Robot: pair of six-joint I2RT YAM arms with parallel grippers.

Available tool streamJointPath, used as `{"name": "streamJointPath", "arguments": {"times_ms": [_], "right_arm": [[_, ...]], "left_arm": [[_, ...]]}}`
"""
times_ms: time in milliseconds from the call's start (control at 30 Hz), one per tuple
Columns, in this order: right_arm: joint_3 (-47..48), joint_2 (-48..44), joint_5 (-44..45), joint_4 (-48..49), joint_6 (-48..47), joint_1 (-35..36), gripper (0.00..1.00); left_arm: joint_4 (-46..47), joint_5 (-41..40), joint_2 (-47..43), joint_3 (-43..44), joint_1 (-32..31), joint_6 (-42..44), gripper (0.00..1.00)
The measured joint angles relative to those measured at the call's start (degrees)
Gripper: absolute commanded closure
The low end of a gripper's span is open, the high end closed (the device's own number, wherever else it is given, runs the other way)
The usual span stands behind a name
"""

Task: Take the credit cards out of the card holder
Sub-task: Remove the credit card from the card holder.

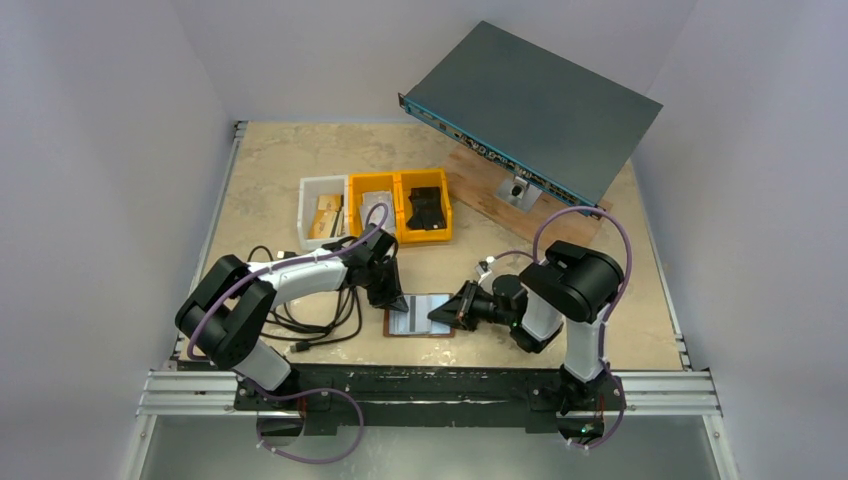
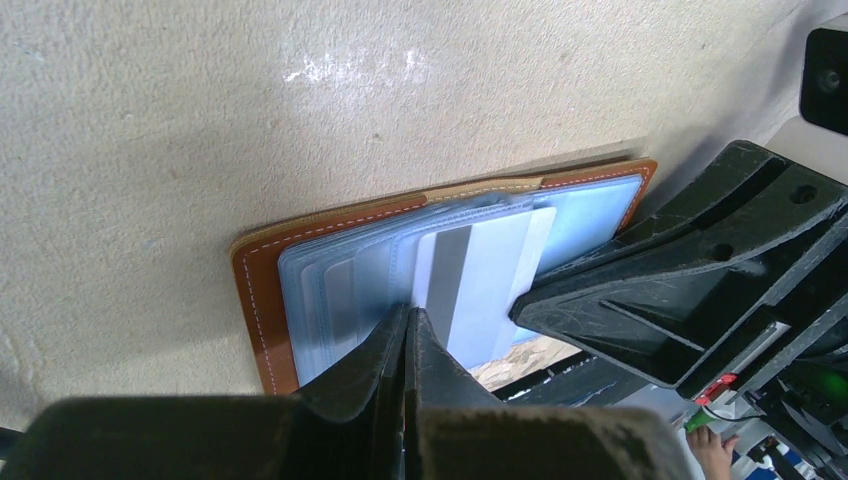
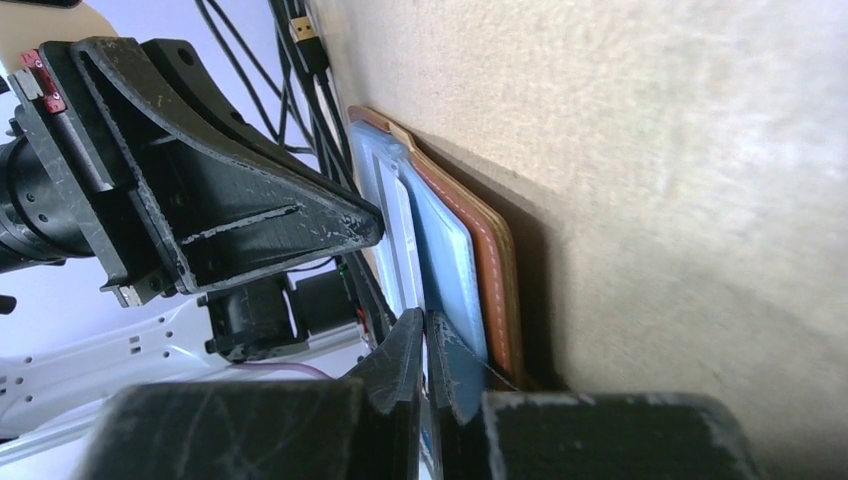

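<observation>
Brown card holder (image 2: 262, 290) under end effectors (image 2: 410, 320) (image 3: 424, 332)

White-black arms (image 1: 300, 278), purple cables (image 1: 585, 208), black pincers (image 2: 410, 320)

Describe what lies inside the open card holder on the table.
Inside the card holder lie stacked clear pockets, with one white, grey-striped credit card showing uppermost. Whether lower pockets hold more cards cannot be seen; the left pincer and right pincer cover part.
</observation>
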Motion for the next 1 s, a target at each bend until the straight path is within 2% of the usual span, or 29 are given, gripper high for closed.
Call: {"name": "streamJointPath", "arguments": {"times_ms": [333,367,500,667,833,1000], "right_arm": [[-2.7,-9.4,2.1,-9.6,-4.2,-1.7,1.00],[-2.7,-10.2,2.2,-10.8,-4.7,-1.7,0.98],[-2.4,-12.0,2.4,-14.7,-6.5,-1.8,0.77],[0.3,-11.3,1.9,-15.5,-7.8,-1.8,0.73],[2.4,-8.0,0.8,-13.4,-7.9,-1.8,0.76],[2.7,-6.2,0.3,-12.2,-7.7,-1.9,0.97]], "left_arm": [[0.2,0.6,0.0,-0.2,0.7,0.0,1.00],[0.2,0.6,0.0,-0.3,0.8,0.0,1.00],[0.3,0.9,0.0,-0.3,0.9,0.0,1.00],[0.4,1.1,0.0,-0.4,1.0,0.0,1.00],[0.4,1.2,0.1,-0.4,1.0,0.0,1.00],[0.4,1.2,0.1,-0.4,1.0,0.0,1.00]]}}
